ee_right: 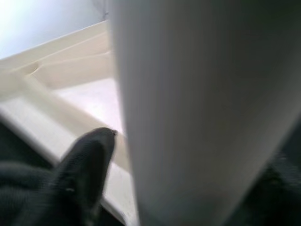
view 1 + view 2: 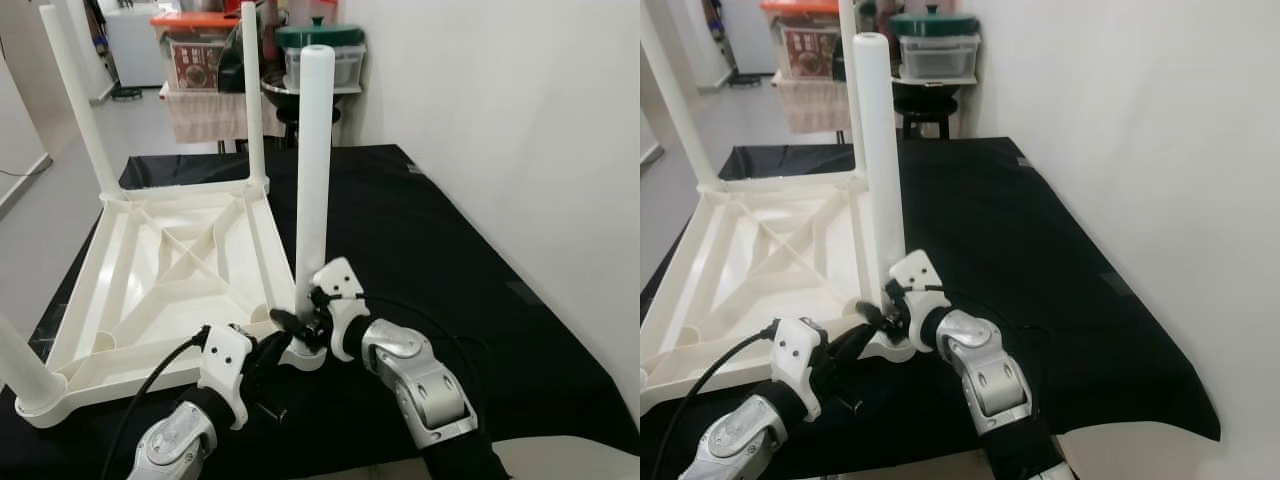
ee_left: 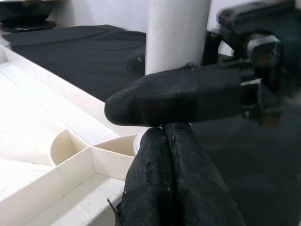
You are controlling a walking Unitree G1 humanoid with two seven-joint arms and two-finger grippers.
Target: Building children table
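Note:
A white plastic children's table [image 2: 100, 260] lies upside down on a black cloth. Two legs stand at its far corners and one at the near left corner [image 2: 22, 365]. At the near right corner a fourth white leg [image 2: 315, 170] stands upright in its socket. My right gripper [image 2: 300, 322] is shut on the base of this leg; in the right wrist view the leg [image 1: 202, 108] is very close, with one black finger [image 1: 87, 160] beside it. My left gripper [image 2: 272, 348] is shut with nothing in it, its fingertips [image 3: 164, 141] pressed together at the same corner, just under the right gripper's finger [image 3: 178, 99].
The black cloth [image 2: 450, 250] covers a larger table top to the right, up to a white wall [image 2: 520, 120]. At the back stand an orange-lidded box [image 2: 195, 45], a green-lidded container [image 2: 322, 40] and a dark stool. Open floor lies to the far left.

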